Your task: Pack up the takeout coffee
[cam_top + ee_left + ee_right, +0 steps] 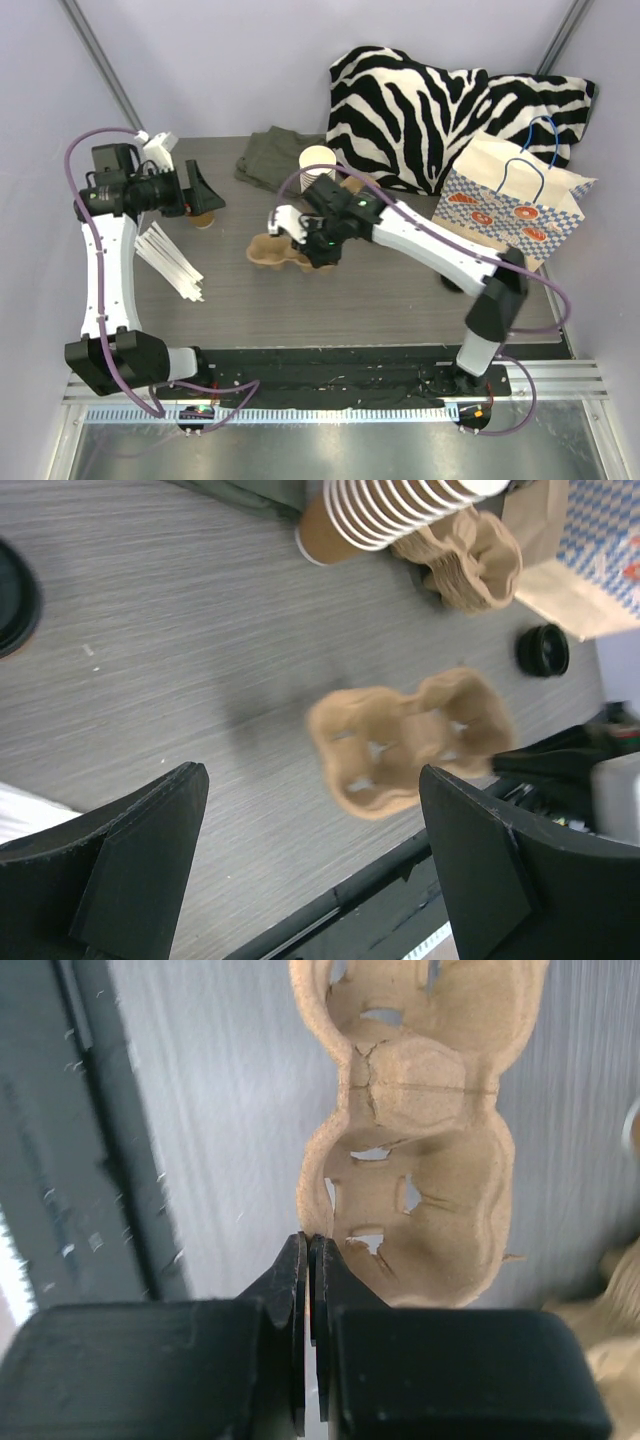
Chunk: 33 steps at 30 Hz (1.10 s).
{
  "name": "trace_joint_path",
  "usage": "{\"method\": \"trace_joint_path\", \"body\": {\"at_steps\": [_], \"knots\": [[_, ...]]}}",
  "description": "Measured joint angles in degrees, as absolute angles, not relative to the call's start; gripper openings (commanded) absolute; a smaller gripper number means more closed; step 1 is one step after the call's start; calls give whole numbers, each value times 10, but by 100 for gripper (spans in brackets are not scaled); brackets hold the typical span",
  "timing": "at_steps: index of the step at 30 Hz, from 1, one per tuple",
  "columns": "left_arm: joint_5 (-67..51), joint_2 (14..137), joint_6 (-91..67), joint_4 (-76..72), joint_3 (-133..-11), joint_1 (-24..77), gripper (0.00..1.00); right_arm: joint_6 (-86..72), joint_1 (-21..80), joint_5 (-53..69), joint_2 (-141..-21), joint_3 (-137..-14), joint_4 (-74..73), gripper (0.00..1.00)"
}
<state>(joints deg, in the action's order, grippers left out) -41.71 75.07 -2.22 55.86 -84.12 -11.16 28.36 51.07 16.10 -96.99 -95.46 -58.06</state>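
I have the right end effector (pixel 308 1248) pinched on the rim of the tan moulded-pulp cup carrier (pixel 415 1085), probably to position it, while the left end effector (pixel 207 192) gapes wide just beside the small brown paper cup (pixel 204 219) on the grey bench (pixel 380 290).

Pale lavender walls (pixel 220 60) are enclosing a grey wood-grain counter (pixel 400 300), grey metal struts (pixel 100 62) are slanting through the upper corners, and even light is falling across the centre, casting soft shadows
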Motion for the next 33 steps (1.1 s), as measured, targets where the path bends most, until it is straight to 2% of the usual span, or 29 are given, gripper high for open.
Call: {"method": "trace_joint_path", "body": {"at_steps": [8, 19, 20, 21, 23, 24, 25, 26, 29, 33], "knots": [[-442, 766, -23, 595, -851, -203, 91, 340, 538, 142, -1187, -1122, -501, 1], [-449, 770, 5, 629, -851, -224, 91, 442, 556, 105, -1296, -1180, -417, 2], [-449, 770, 6, 630, -851, -225, 92, 449, 557, 103, -1300, -1180, -413, 6], [-449, 770, 8, 631, -851, -225, 92, 455, 557, 100, -1303, -1180, -409, 18], [-449, 770, 11, 634, -851, -226, 92, 466, 557, 95, -1309, -1180, -404, 30], [-449, 770, 13, 635, -851, -226, 92, 470, 557, 92, -1311, -1180, -403, 46], [-451, 770, 16, 635, -851, -226, 93, 474, 557, 89, -1312, -1180, -402, 52], [-451, 770, 17, 637, -850, -226, 93, 475, 557, 86, -1312, -1180, -402, 63], [-453, 770, 18, 637, -849, -226, 94, 479, 557, 80, -1311, -1180, -398, 77], [-463, 770, 18, 638, -848, -226, 96, 471, 557, 75, -1300, -1185, -415, 86]]}}
